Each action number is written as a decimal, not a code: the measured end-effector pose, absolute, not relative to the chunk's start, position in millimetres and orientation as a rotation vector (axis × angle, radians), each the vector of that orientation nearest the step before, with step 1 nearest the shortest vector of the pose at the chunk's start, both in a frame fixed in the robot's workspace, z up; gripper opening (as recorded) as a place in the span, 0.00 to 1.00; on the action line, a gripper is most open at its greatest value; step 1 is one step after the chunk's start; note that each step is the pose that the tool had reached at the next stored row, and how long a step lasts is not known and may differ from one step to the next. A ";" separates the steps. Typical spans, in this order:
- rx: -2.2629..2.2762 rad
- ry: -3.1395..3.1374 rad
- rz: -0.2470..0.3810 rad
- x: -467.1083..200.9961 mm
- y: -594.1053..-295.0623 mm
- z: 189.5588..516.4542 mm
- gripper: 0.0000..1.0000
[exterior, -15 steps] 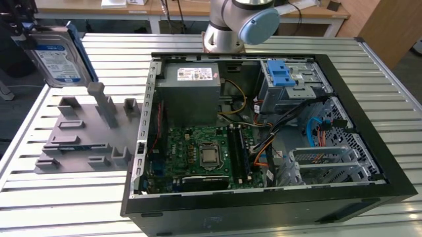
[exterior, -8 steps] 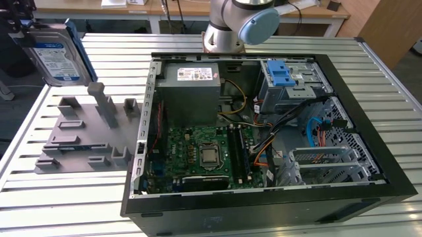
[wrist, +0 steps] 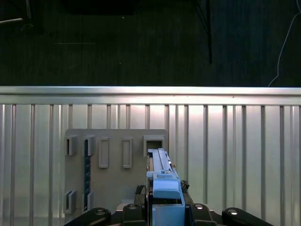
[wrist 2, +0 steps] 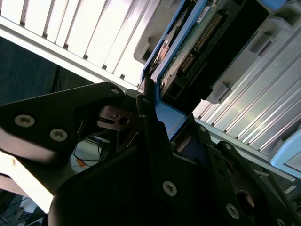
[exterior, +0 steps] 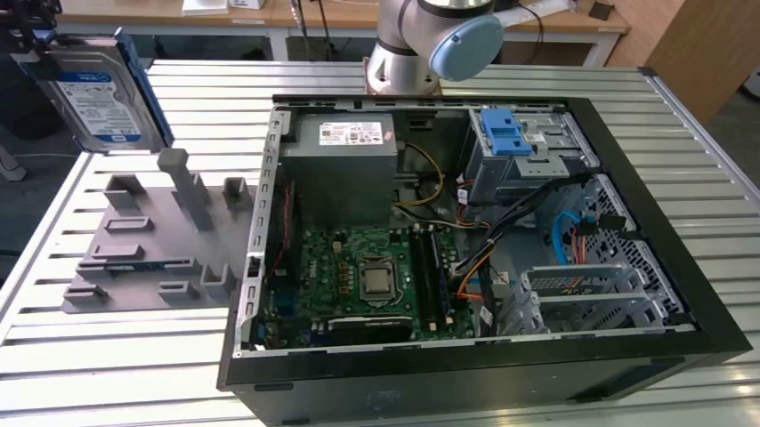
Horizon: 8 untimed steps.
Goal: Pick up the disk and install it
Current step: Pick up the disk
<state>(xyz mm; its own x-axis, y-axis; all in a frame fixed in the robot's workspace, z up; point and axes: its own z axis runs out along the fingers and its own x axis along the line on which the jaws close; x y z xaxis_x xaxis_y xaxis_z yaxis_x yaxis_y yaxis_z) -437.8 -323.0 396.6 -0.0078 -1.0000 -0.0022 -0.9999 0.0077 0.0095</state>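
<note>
The disk [exterior: 101, 93], silver with a blue-and-white label and blue side rails, hangs upright in the air at the exterior view's far left, above the grey holder plate [exterior: 155, 236]. My gripper [exterior: 36, 31] grips its upper end. In the second wrist view the black fingers [wrist 2: 146, 108] are shut on the disk's blue rail, and the disk's green circuit-board side [wrist 2: 197, 37] shows beyond them. In the first wrist view the disk [wrist: 162, 174] appears edge-on, over the holder plate [wrist: 117, 155], with my gripper [wrist: 164, 214] shut around it.
The open black computer case [exterior: 665, 294] lies on the slatted metal table [exterior: 142, 365], to the exterior view's right of the holder plate. Inside are a motherboard [exterior: 368, 271], a grey power supply box [exterior: 338, 165], a drive cage with a blue latch [exterior: 511, 133], and loose cables. The arm's base [exterior: 416, 44] stands behind the case.
</note>
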 end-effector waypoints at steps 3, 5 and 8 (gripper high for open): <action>2.208 -2.225 -0.011 -437.8 -322.6 398.6 0.36; 2.208 -2.225 -0.009 -437.8 -322.4 399.9 0.36; 2.207 -2.224 -0.008 -437.8 -322.1 401.7 0.36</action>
